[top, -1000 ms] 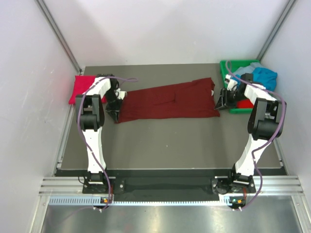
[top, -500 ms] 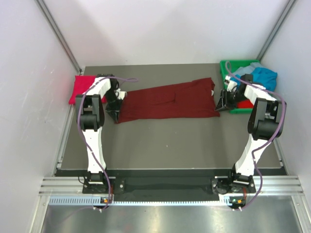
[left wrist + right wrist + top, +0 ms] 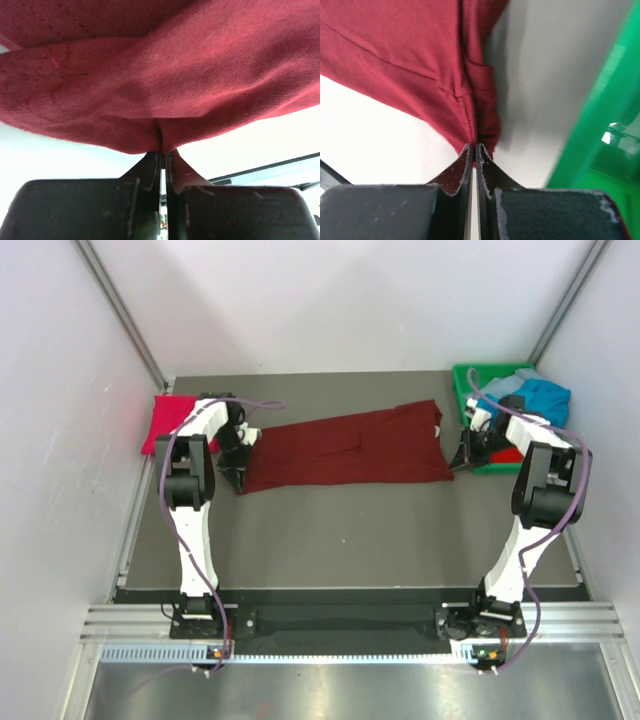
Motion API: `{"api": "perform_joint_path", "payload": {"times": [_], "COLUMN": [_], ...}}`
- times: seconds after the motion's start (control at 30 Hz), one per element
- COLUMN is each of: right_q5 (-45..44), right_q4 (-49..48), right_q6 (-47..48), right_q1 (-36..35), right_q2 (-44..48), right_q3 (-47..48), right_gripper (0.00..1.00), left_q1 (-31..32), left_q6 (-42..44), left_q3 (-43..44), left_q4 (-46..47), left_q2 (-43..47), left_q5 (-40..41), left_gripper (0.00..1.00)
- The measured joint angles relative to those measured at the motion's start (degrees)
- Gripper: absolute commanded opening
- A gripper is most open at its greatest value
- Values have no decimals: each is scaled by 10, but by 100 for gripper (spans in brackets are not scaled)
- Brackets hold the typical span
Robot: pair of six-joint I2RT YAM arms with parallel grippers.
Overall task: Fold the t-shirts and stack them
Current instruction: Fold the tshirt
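Note:
The dark maroon t-shirt [image 3: 345, 449] lies spread across the middle of the table as a long band. My left gripper [image 3: 240, 474] is shut on its left end; in the left wrist view the cloth [image 3: 165, 85] bunches into the closed tips [image 3: 163, 152]. My right gripper [image 3: 457, 464] is shut on its right lower corner; the right wrist view shows the hem [image 3: 470, 110] pinched between the tips [image 3: 474, 146]. The crimson red t-shirt [image 3: 160, 422] lies folded at the far left. The teal-blue t-shirt [image 3: 540, 395] sits in the green bin.
The green plastic bin [image 3: 465, 380] stands at the back right, close to my right gripper; its wall shows in the right wrist view [image 3: 600, 135]. White walls enclose the table on the left, back and right.
My right gripper has shifted slightly to the right, away from the shirt's middle, and closed on the corner. The left arm has not visibly moved.

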State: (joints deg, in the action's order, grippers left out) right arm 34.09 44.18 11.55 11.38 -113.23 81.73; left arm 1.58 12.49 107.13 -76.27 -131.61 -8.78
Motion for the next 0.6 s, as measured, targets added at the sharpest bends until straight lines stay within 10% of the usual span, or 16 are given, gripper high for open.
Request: {"api": "perform_joint_path", "payload": {"times": [0.6], "right_q5": [0], "right_q4": [13], "right_q6": [5], "right_q1": [43], "right_q2": [0], "right_q3": [1], "right_gripper": [0], "left_q1": [-6], "left_q6": [48], "left_q3": [-3], "left_q4": [1], "left_q2": [0], "left_q5": [23], "left_gripper": [0]}}
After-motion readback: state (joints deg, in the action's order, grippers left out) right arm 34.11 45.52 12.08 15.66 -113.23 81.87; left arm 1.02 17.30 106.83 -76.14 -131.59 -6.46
